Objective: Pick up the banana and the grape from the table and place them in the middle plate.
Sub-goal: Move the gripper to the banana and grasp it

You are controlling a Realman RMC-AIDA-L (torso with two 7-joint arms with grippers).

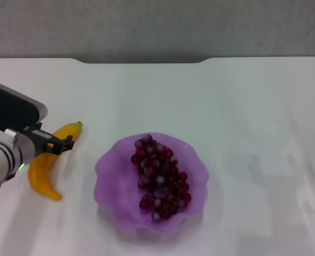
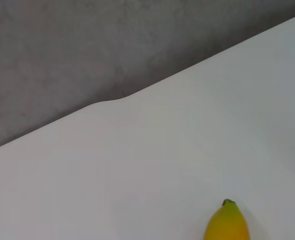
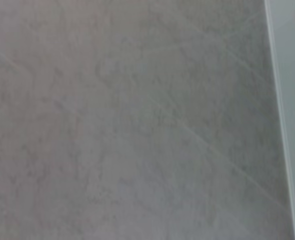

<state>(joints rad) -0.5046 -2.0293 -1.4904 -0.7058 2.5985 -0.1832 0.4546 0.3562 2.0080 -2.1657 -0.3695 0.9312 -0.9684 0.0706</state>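
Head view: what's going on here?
The grape already lies in the middle plate. The banana is on the table, left of the plate. The left gripper is right over the banana's middle; no lift is visible. The right arm is off at the right edge, idle.

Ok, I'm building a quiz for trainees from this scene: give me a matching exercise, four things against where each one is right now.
Things:
1. grape
2. banana
3. left pincer
4. middle plate

Places:
A. over the banana's middle, at the table's left
B. lying on the table, left of the plate
C. on the table's middle, toward the near edge
D. inside the purple plate

Pairs: 1-D, 2-B, 3-A, 4-C
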